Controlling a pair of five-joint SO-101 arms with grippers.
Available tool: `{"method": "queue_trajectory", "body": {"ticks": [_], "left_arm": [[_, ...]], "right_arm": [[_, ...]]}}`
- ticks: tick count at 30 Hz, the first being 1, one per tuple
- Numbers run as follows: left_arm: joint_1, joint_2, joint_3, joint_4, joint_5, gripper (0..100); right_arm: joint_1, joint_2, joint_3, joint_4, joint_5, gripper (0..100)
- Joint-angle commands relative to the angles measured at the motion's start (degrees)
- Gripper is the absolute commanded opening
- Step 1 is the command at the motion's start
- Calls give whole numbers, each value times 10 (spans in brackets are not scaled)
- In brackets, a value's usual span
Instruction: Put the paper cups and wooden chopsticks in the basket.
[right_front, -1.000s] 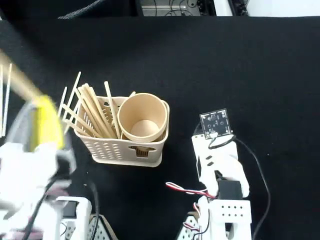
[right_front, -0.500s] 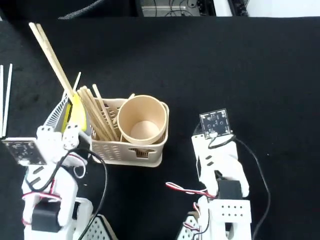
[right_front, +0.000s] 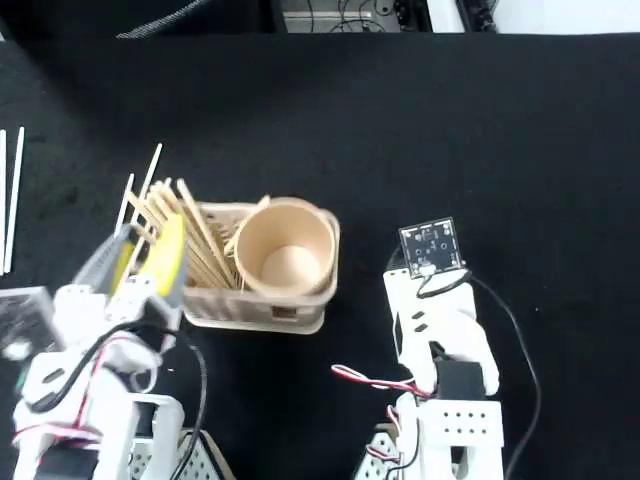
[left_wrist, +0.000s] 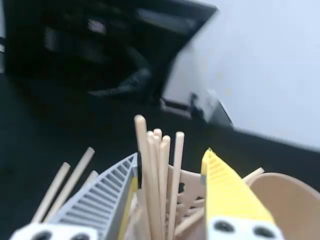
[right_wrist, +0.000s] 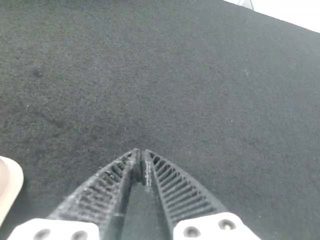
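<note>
A cream plastic basket (right_front: 262, 302) stands left of the table's middle. A paper cup (right_front: 285, 245) sits upright in its right half, and a bundle of wooden chopsticks (right_front: 190, 235) leans out of its left half. My left gripper (right_front: 150, 238) hovers over the basket's left end, open, its grey and yellow fingers on either side of the chopstick tops (left_wrist: 156, 165). The cup's rim (left_wrist: 287, 197) and the basket wall (left_wrist: 189, 186) lie just past the yellow finger (left_wrist: 225, 192). My right gripper (right_wrist: 141, 152) is shut and empty over bare black cloth, with its arm (right_front: 432, 262) folded right of the basket.
Two thin white sticks (right_front: 10, 200) lie at the table's far left edge. Cables and equipment line the back edge (right_front: 340, 15). A pale rounded edge (right_wrist: 7, 187) shows at the side of the right wrist view. Black cloth stretches open across the right and far side.
The left arm swung a pair of chopsticks from pointing up and far-left down into the basket's bundle. Its gripper now stands open around them. The basket shifted slightly. The right arm stayed still.
</note>
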Motion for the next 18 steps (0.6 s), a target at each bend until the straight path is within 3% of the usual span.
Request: {"method": "queue_trajectory", "body": {"ticks": [1,7,12,18], "left_arm": [[-111,4,-97,-3,5,210],[-253,9,-148,-40,-41,208],[-454,121,-141,-68,-72,210],[-495,400,-175,-127,-160,211]], "right_arm": [[-1,-6,-11,-2,4,14],[-1,-6,-11,-2,4,14],[-1,-6,-11,-2,4,14],[-1,-6,-11,-2,4,14]]}}
